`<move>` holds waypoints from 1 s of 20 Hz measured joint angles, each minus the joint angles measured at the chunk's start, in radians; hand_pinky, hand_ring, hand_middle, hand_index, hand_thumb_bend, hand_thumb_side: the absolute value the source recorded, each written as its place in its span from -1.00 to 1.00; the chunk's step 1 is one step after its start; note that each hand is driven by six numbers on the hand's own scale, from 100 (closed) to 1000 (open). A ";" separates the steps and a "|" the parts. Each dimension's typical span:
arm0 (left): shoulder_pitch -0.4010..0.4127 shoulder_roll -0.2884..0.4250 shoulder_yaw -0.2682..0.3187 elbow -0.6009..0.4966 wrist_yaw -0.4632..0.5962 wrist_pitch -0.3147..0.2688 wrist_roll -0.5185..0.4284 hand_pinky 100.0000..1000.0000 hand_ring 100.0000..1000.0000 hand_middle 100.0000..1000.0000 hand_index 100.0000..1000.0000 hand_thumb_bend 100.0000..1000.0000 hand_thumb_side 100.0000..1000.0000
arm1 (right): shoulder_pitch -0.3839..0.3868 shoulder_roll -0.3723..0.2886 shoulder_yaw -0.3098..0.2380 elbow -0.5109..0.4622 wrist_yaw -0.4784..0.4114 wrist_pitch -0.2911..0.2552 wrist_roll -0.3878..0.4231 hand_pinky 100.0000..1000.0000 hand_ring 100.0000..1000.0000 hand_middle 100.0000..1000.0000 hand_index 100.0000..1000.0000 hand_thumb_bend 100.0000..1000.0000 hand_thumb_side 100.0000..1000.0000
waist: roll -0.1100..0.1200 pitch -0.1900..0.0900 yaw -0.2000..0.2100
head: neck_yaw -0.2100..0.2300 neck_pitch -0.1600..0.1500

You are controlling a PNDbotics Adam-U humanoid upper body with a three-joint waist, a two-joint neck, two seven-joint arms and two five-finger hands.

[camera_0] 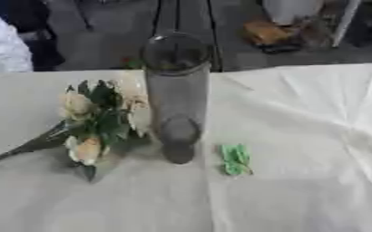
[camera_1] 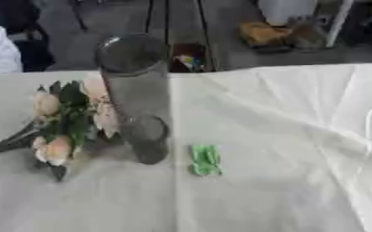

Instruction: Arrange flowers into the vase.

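A tall clear glass vase (camera_0: 176, 95) stands upright in the middle of the white tablecloth (camera_0: 300, 181), with nothing inside that I can see. A bunch of pale cream and peach flowers (camera_0: 94, 120) with dark green leaves lies on the cloth just left of the vase, its blooms close to the glass. The dark stems (camera_0: 26, 147) run out toward the left edge. A small green piece (camera_0: 235, 159), like a leaf or a bit of ribbon, lies on the cloth right of the vase's foot. Neither of my hands shows in either view.
The table's far edge (camera_0: 300, 67) runs across behind the vase, with grey floor beyond it. A person in white (camera_0: 2, 47) is at the far left, off the table. Brown and white objects (camera_1: 281, 27) sit on the floor at the far right.
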 measured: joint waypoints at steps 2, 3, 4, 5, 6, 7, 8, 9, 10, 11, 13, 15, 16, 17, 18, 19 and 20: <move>0.005 0.034 0.003 0.000 -0.032 0.031 -0.030 0.80 0.98 0.95 1.00 -0.92 0.37 | 0.000 -0.001 0.000 0.000 0.000 0.000 0.000 -0.80 -0.49 -0.61 -0.08 -1.00 0.85 | 0.000 -0.002 -0.002 | -0.001 0.000; 0.008 0.052 0.003 0.000 -0.047 0.046 -0.046 0.83 1.00 1.00 1.00 -0.85 0.36 | 0.001 -0.001 0.000 0.000 0.000 0.000 0.000 -0.80 -0.49 -0.61 -0.08 -1.00 0.85 | 0.000 -0.004 -0.003 | -0.001 0.000; 0.012 0.070 0.003 0.000 -0.063 0.061 -0.060 0.84 1.00 1.00 1.00 -0.84 0.36 | 0.001 -0.001 0.000 0.000 0.000 0.000 0.001 -0.80 -0.49 -0.61 -0.08 -1.00 0.85 | 0.001 -0.006 -0.004 | -0.001 0.001; 0.019 0.090 0.000 0.000 -0.078 0.077 -0.075 0.84 1.00 1.00 1.00 -0.84 0.38 | 0.001 -0.002 0.001 0.000 0.000 0.000 0.001 -0.80 -0.49 -0.61 -0.08 -1.00 0.84 | 0.002 -0.006 -0.006 | -0.001 0.001; 0.027 0.110 -0.007 0.000 -0.093 0.092 -0.091 0.84 1.00 1.00 1.00 -0.84 0.40 | 0.001 -0.003 0.001 0.000 0.000 0.000 0.001 -0.80 -0.49 -0.61 -0.08 -1.00 0.84 | 0.002 -0.006 -0.008 | -0.001 0.002; 0.035 0.129 -0.015 0.000 -0.108 0.108 -0.106 0.85 1.00 1.00 1.00 -0.88 0.44 | 0.001 -0.005 0.003 0.000 0.000 0.000 0.001 -0.80 -0.49 -0.61 -0.08 -1.00 0.85 | 0.002 -0.006 -0.009 | 0.000 0.003; 0.044 0.146 -0.024 0.000 -0.124 0.123 -0.121 0.85 1.00 1.00 1.00 -0.88 0.44 | 0.001 -0.007 0.004 0.000 0.000 0.000 0.002 -0.80 -0.49 -0.61 -0.08 -1.00 0.85 | 0.002 -0.006 -0.010 | 0.001 0.005; 0.051 0.161 -0.033 0.000 -0.139 0.139 -0.136 0.87 1.00 1.00 1.00 -0.88 0.46 | 0.001 -0.008 0.005 0.000 -0.001 -0.001 0.002 -0.80 -0.49 -0.61 -0.08 -1.00 0.85 | 0.002 -0.006 -0.014 | 0.001 0.006; 0.057 0.173 -0.041 0.000 -0.155 0.154 -0.152 0.87 1.00 1.00 1.00 -0.88 0.47 | 0.001 -0.008 0.006 0.000 -0.001 -0.001 0.003 -0.80 -0.49 -0.61 -0.08 -1.00 0.84 | 0.003 -0.006 -0.015 | 0.002 0.006; 0.062 0.185 -0.049 0.000 -0.171 0.170 -0.168 0.88 1.00 1.00 1.00 -0.89 0.51 | 0.001 -0.008 0.006 0.000 -0.001 -0.001 0.003 -0.80 -0.49 -0.61 -0.08 -1.00 0.84 | 0.005 -0.006 -0.016 | 0.004 0.006; 0.072 0.209 -0.062 0.000 -0.202 0.202 -0.199 0.88 1.00 1.00 1.00 -0.90 0.55 | 0.001 -0.008 0.006 0.000 -0.001 -0.001 0.005 -0.80 -0.49 -0.61 -0.08 -1.00 0.84 | 0.006 -0.007 -0.020 | 0.005 0.006; 0.082 0.235 -0.074 0.000 -0.233 0.233 -0.230 0.89 1.00 1.00 1.00 -0.89 0.56 | 0.001 -0.009 0.006 0.000 -0.001 -0.001 0.007 -0.80 -0.49 -0.61 -0.08 -1.00 0.84 | 0.006 -0.009 -0.022 | 0.007 0.006; 0.087 0.250 -0.081 0.000 -0.248 0.248 -0.245 0.89 1.00 1.00 1.00 -0.90 0.58 | 0.001 -0.009 0.006 0.000 -0.002 0.000 0.008 -0.79 -0.49 -0.61 -0.08 -1.00 0.84 | 0.007 -0.009 -0.024 | 0.008 0.006; 0.092 0.265 -0.087 0.000 -0.261 0.262 -0.260 0.90 1.00 1.00 1.00 -0.90 0.59 | 0.001 -0.009 0.006 0.000 -0.002 0.001 0.009 -0.79 -0.49 -0.61 -0.08 -1.00 0.84 | 0.007 -0.010 -0.026 | 0.008 0.006; 0.098 0.281 -0.094 0.000 -0.271 0.274 -0.275 0.90 1.00 1.00 1.00 -0.90 0.59 | 0.003 -0.010 0.006 0.000 -0.002 0.001 0.009 -0.79 -0.48 -0.61 -0.08 -1.00 0.84 | 0.008 -0.010 -0.028 | 0.009 0.006; 0.104 0.296 -0.099 0.000 -0.277 0.284 -0.290 0.89 1.00 1.00 1.00 -0.84 0.58 | 0.005 -0.010 0.007 0.000 -0.002 0.001 0.010 -0.79 -0.49 -0.61 -0.08 -1.00 0.84 | 0.009 -0.010 -0.028 | 0.009 0.006; 0.109 0.312 -0.101 0.000 -0.281 0.293 -0.308 0.89 1.00 1.00 1.00 -0.82 0.60 | 0.005 -0.011 0.009 0.000 -0.003 0.001 0.010 -0.79 -0.49 -0.61 -0.08 -1.00 0.84 | 0.009 -0.011 -0.028 | 0.009 0.006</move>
